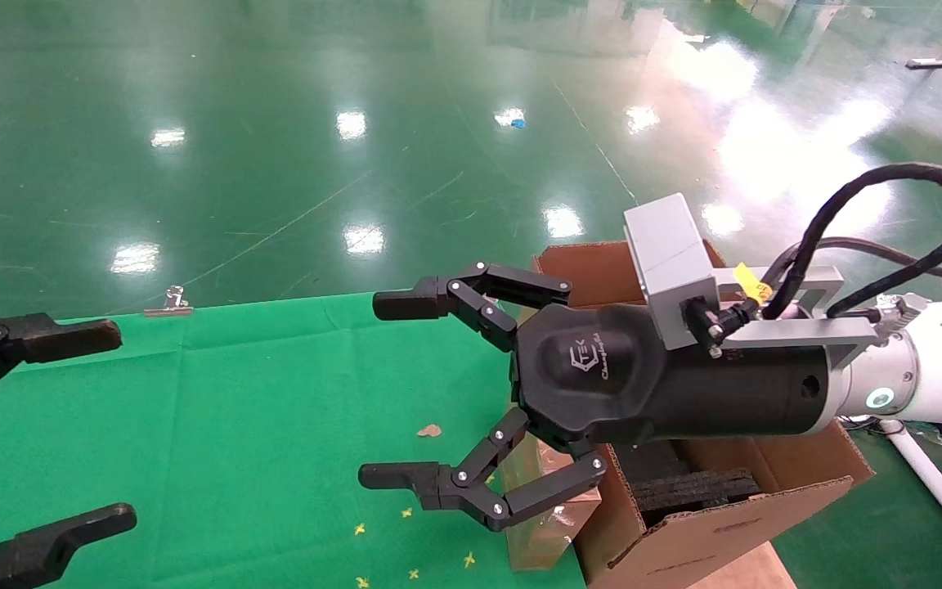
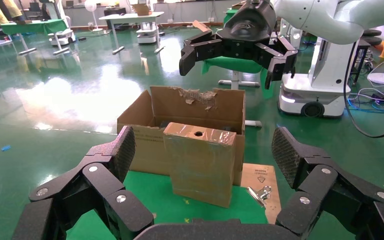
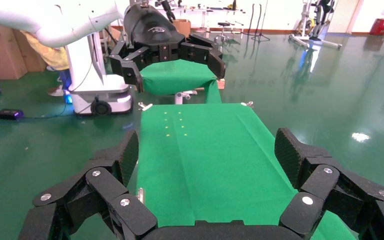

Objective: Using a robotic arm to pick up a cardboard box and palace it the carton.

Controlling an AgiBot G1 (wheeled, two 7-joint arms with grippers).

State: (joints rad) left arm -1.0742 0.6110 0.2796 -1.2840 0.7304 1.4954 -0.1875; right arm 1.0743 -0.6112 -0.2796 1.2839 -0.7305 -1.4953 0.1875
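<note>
Your right claw (image 1: 369, 391), on the robotic arm (image 1: 929, 368), hangs spread wide and holds nothing; its fingers point out over the green cloth (image 1: 275, 425), above the near corner of the carton (image 1: 733, 523). The cardboard box (image 1: 540, 532) stands upright on the cloth below and just behind the lower finger, right against the carton's outer wall; so you are not lined up on it yet, I judge. In the left wrist view the box (image 2: 200, 162) shows a taped top edge with a small round hole, and the carton (image 2: 200, 107) rises behind it, one flap torn. Draw the claw back and down until the fingers straddle the box's slim sides, then close; the tape looks slick, so take a deep bite; mind the carton wall close by. Farther off, your left claw (image 1: 38, 425) waits at the cloth's far side, also spread open and empty; leave it there.
</note>
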